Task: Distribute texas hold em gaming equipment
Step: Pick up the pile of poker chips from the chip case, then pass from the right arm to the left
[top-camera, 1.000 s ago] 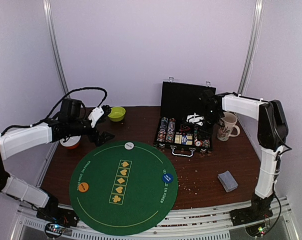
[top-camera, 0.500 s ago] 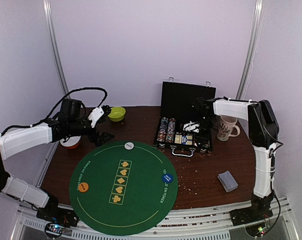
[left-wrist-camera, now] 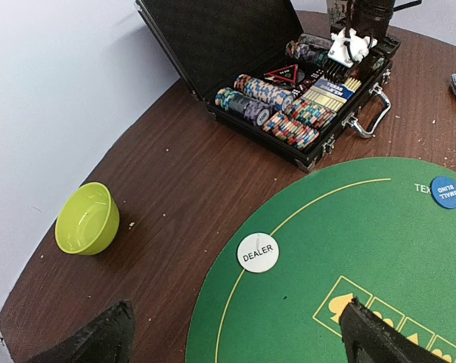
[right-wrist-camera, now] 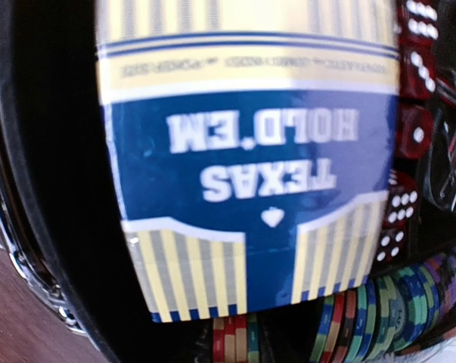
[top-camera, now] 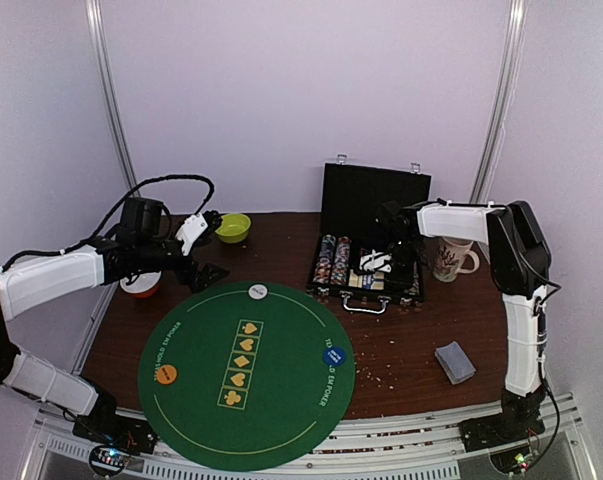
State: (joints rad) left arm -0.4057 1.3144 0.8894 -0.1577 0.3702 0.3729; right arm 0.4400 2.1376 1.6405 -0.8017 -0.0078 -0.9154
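The open black case (top-camera: pixel 371 195) holds rows of poker chips (top-camera: pixel 333 258) and a blue-and-yellow "Texas Hold'em" card box (right-wrist-camera: pixel 250 166). My right gripper (top-camera: pixel 373 262) hangs low over the case's middle, right above that box. Its fingers do not show in the right wrist view, so its state is unclear. On the round green mat (top-camera: pixel 246 400) lie a white dealer button (left-wrist-camera: pixel 258 252), a blue button (top-camera: pixel 333 354) and an orange button (top-camera: pixel 167 373). A grey-blue card deck (top-camera: pixel 454 362) lies at the right. My left gripper (left-wrist-camera: pixel 239 336) is open and empty above the mat's far-left edge.
A lime-green bowl (left-wrist-camera: pixel 87 218) sits at the back left. An orange-and-white bowl (top-camera: pixel 141 286) lies under my left arm. A patterned mug (top-camera: pixel 453 253) stands right of the case. Red dice (right-wrist-camera: pixel 413 136) sit beside the card box.
My right gripper has moved left and down from the case's right end to the card box in its middle. The left arm has not moved.
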